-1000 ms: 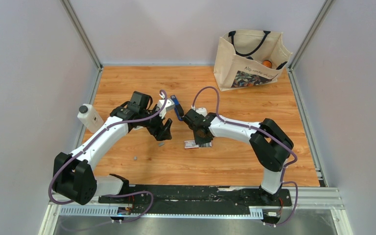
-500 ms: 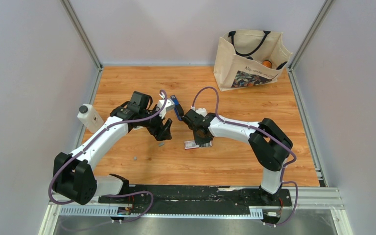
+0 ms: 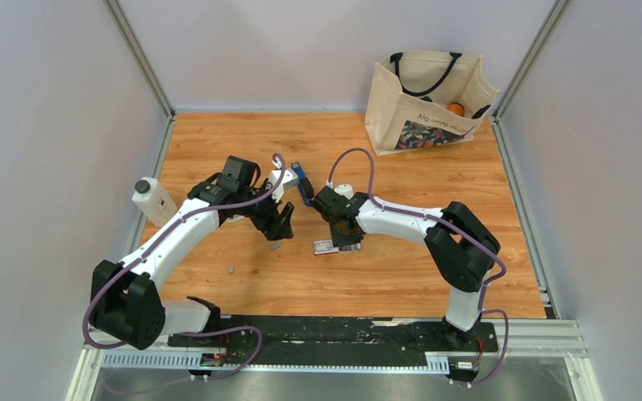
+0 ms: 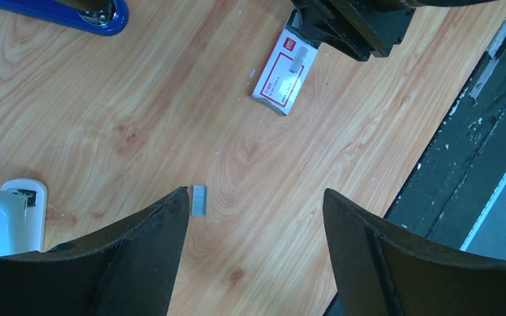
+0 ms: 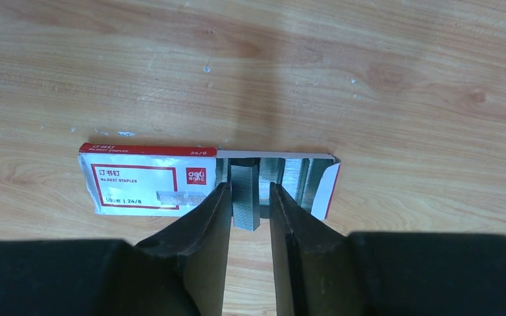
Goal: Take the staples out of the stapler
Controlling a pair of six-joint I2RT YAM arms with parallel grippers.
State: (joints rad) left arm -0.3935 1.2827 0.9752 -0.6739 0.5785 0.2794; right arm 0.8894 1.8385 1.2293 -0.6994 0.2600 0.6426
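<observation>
The blue stapler (image 3: 302,182) lies on the wooden table between the two wrists; its blue end (image 4: 59,10) shows at the top left of the left wrist view. My right gripper (image 5: 248,186) points down at the open end of a red-and-white carton (image 5: 145,181). Its fingers flank a grey strip of staples (image 5: 245,201), with a small gap on the right side. My left gripper (image 4: 257,194) hovers wide open over bare wood. A short staple strip (image 4: 199,199) lies on the table just off its left fingertip.
Another small grey strip (image 3: 231,270) lies nearer the left arm. A white bottle with a black cap (image 3: 152,200) stands at the left edge. A canvas tote bag (image 3: 426,100) stands at the back right. The black base rail (image 3: 334,332) runs along the near edge.
</observation>
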